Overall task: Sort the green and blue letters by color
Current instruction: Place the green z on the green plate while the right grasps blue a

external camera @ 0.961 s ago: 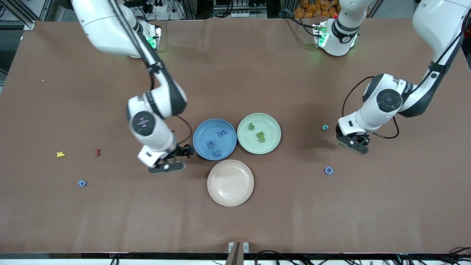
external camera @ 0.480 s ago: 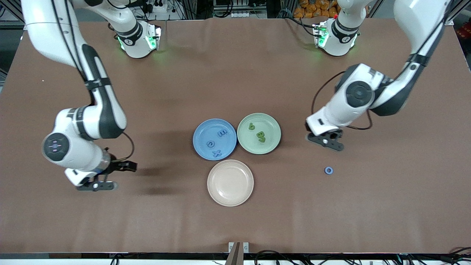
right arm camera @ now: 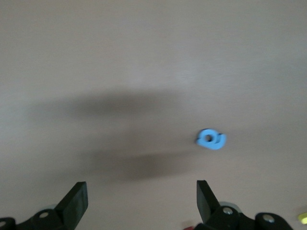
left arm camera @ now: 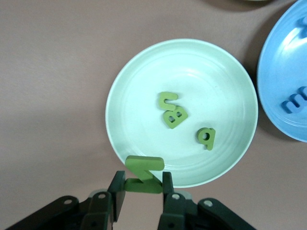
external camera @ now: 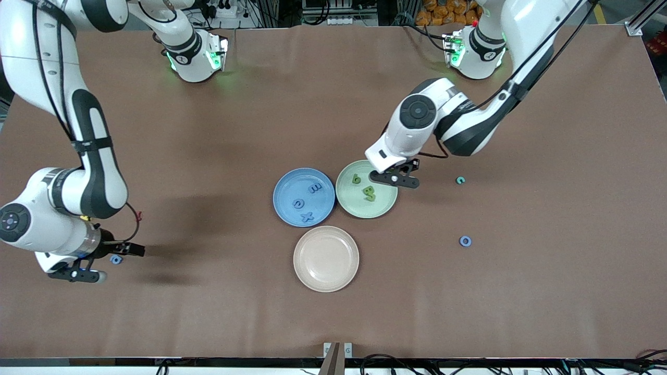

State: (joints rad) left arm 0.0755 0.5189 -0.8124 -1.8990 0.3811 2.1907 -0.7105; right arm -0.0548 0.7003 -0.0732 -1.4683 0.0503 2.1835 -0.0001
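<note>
My left gripper hangs over the green plate's edge nearest the robots, shut on a green letter Z. In the left wrist view the gripper is just above the plate's rim, with three green letters lying in the plate. These letters also show in the front view. The blue plate holds three blue letters. My right gripper is open over the table beside a loose blue letter. That letter also shows in the right wrist view, off to one side of the open gripper.
An empty beige plate lies nearer the camera than the two coloured plates. A teal letter and a blue ring letter lie toward the left arm's end. The right arm covers part of the yellow letter, and its cable crosses the dark red one.
The left gripper has travelled from beside the teal letter to the green plate with the green letter. The right gripper has swung from the blue plate out to the loose blue letter.
</note>
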